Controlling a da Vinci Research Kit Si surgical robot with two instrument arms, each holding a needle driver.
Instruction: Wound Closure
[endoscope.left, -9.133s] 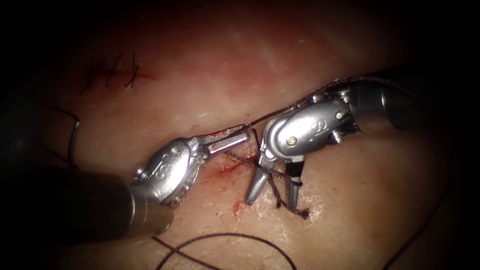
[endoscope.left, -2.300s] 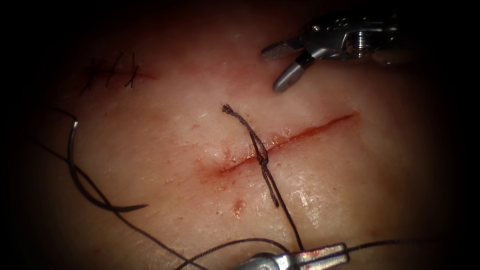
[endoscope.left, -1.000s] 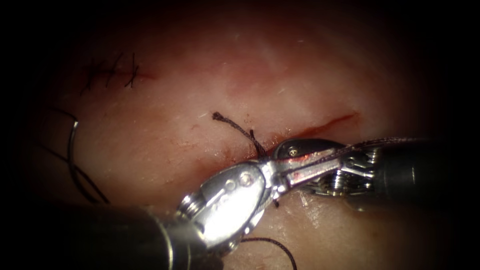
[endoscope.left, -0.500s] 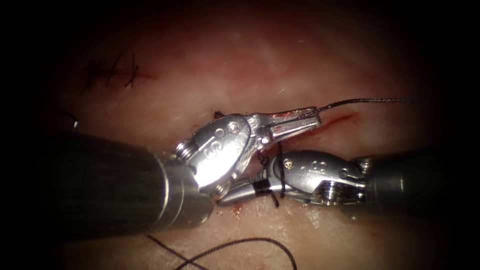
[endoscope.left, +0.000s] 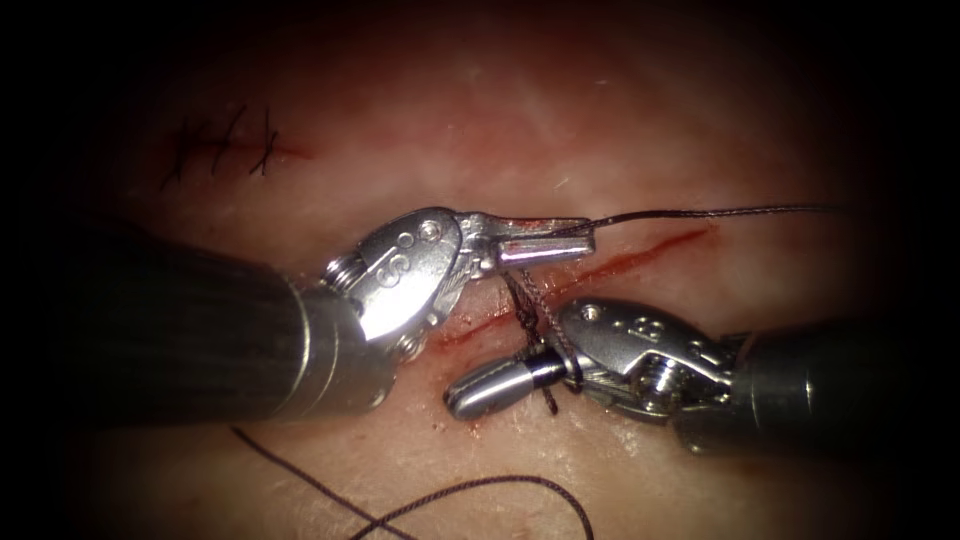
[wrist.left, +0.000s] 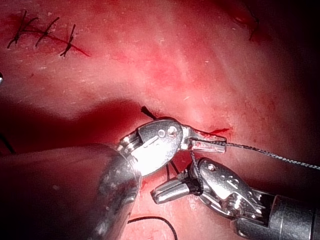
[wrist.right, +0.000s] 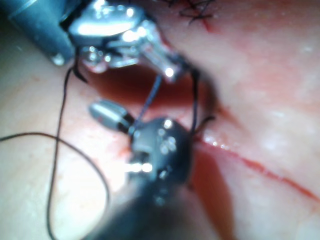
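My left tool (endoscope.left: 548, 243) lies across the cut (endoscope.left: 650, 250) with its jaws shut on the thread (endoscope.left: 700, 212), which runs taut to the right. From those jaws the thread drops past the tied stitch (endoscope.left: 525, 308) and wraps around my right tool (endoscope.left: 480, 388). That tool points left just below the cut, jaws shut with nothing seen between them. A short thread end (endoscope.left: 548, 402) sticks out beneath it. Neither tool holds the needle. The left wrist view has the left tool (wrist.left: 210, 146) above the right tool (wrist.left: 167, 190). The right wrist view has the right tool (wrist.right: 107, 115) with thread around it.
An older row of dark stitches (endoscope.left: 225, 145) sits at the upper left of the tissue. Slack thread (endoscope.left: 480, 488) curls along the lower edge. Red fluid marks the cut's left end (endoscope.left: 455, 338). The left tool's thick shaft (endoscope.left: 180, 340) covers the left of the field.
The left tool has risen from below the cut to above it, still gripping the thread. The right tool's jaws have closed and slid under it, with thread now wound around them.
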